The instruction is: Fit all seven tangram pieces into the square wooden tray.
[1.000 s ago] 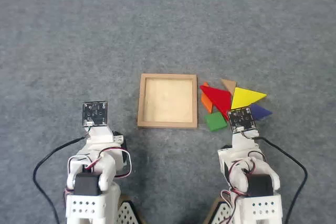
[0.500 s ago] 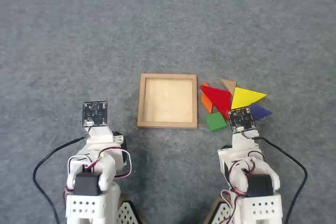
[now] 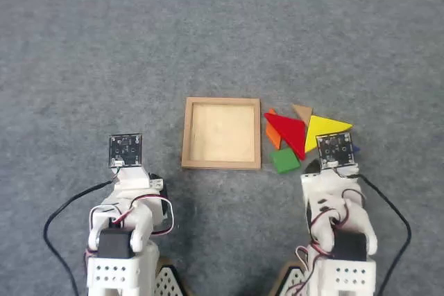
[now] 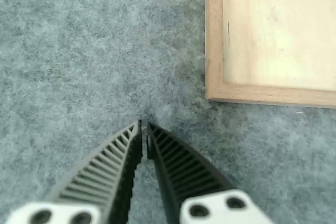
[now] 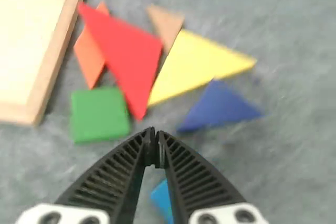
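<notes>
Grey carpet [image 3: 104, 53] covers the table where two robot arms face a square wooden tray [image 3: 222, 166], with none of the seven pieces in it yet. All of them lie in a tight cluster just beside the tray's right side: an orange piece [image 3: 272, 136] nearest the rim, a red triangle [image 3: 288, 129] against it, a tan triangle [image 3: 302, 111], a yellow triangle [image 3: 326, 128], a green square [image 3: 284, 161], a dark blue triangle [image 5: 218, 107] and a light blue piece [image 5: 160, 196] under the right arm. The right gripper [image 5: 154, 132] hangs with its jaws pressed together just off the red triangle's tip, between the green square and the dark blue triangle. The left gripper [image 4: 144, 127], jaws likewise together and holding nothing, sits over bare carpet near a corner of the tray. Trouble looks most likely in the crowding: because the pieces touch or perhaps overlap, jaws spreading to take one could nudge its neighbours or push the orange piece against the tray and shift it. The flat pieces on soft carpet may also slip a pinch, and the light blue piece risks being knocked.
</notes>
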